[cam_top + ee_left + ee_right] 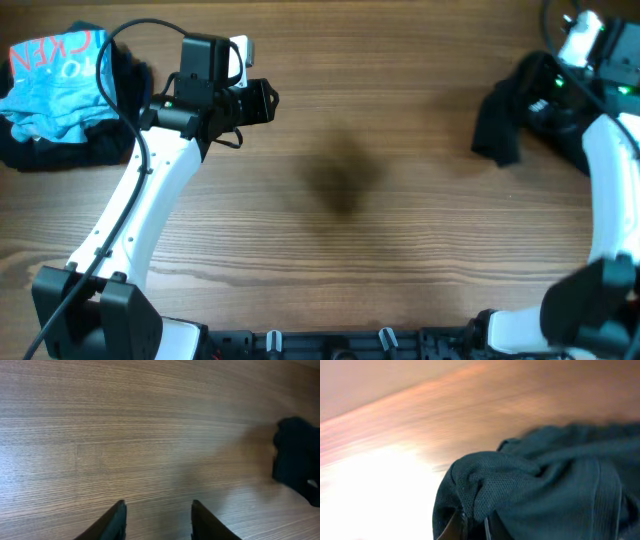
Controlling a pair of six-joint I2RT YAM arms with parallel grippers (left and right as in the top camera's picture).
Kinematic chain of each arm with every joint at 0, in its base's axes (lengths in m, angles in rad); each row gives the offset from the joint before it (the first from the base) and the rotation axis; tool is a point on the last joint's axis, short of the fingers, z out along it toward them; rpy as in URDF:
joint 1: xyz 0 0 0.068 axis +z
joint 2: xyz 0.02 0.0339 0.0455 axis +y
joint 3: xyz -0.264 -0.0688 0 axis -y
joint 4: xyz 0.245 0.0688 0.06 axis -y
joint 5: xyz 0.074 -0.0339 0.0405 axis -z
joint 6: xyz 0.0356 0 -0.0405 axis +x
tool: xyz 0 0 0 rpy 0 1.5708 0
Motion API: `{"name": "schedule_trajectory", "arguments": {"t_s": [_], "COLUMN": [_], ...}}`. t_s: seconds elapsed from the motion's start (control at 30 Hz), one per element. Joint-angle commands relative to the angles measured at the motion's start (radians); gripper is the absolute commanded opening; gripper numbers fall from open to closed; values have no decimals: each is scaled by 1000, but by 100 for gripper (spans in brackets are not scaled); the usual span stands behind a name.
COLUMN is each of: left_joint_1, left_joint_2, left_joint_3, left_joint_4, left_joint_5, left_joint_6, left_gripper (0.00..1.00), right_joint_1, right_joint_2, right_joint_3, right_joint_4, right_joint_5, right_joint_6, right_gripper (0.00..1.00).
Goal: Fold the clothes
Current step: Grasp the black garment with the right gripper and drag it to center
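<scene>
Overhead view: a crumpled light-blue garment with red lettering lies on the desk, to the left of the left gripper. That gripper sits over bare wood, its fingers parted with nothing between them — released. Well off to its right, the right gripper is clenched on a fold of the black T-shirt — the cloth bunches right at its fingertips, a dark heap spreading beside them.
</scene>
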Motion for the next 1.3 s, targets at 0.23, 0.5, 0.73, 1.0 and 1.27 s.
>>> {"name": "schedule_trajectory", "arguments": {"t_s": [0.23, 0.5, 0.73, 1.0, 1.27], "left_joint_1": [-5, -6, -6, -6, -16], "left_joint_2": [-65, -128, -129, -129, -128], "left_joint_3": [19, 19, 19, 19, 19], "left_joint_4": [8, 6, -1, -21, -31], "left_joint_5": [35, 143, 167, 178, 193], "left_joint_6": [-32, -32, -33, -32, -30], "left_gripper": [19, 18, 16, 18, 19], "right_joint_1": [267, 378, 475, 520, 383], "right_joint_2": [-112, -111, -111, -114, -121], "right_joint_3": [95, 94, 94, 94, 94], "right_joint_4": [-28, -19, -42, -80, -198], "right_joint_5": [-38, -5, -6, -7, 53], "right_joint_6": [89, 154, 198, 164, 146], "right_gripper": [4, 4, 4, 64, 72]}}
